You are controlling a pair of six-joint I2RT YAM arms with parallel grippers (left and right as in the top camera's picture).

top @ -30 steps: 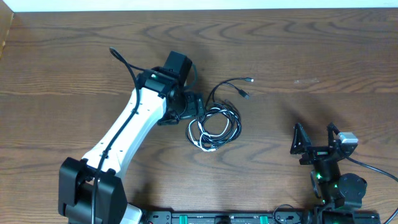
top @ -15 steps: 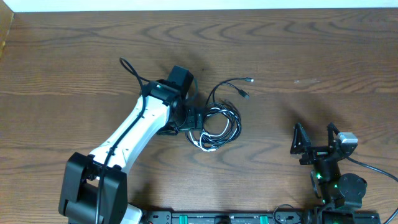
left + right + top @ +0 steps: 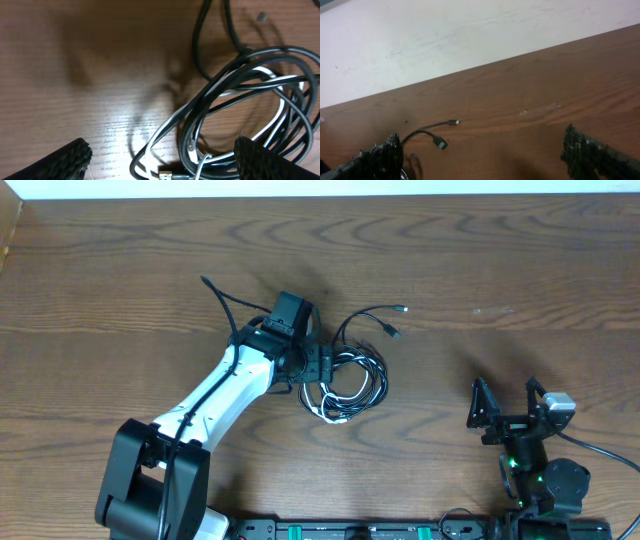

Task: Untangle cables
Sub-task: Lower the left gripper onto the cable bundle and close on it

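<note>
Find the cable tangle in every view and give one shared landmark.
Overhead: cable tangle at centre, beside left gripper.
Left wrist: fills the right half.
Right wrist: only two plug ends, lower left.
Shared landmark: the wooden table.

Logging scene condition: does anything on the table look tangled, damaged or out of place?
Only the cables: black cords and a white one lie tangled in one heap at the open left gripper, two plug ends trailing out. No damage visible.

A dark wood-grain table (image 3: 500, 260) meets a scuffed white surface (image 3: 470, 30) beyond its far edge.
</note>
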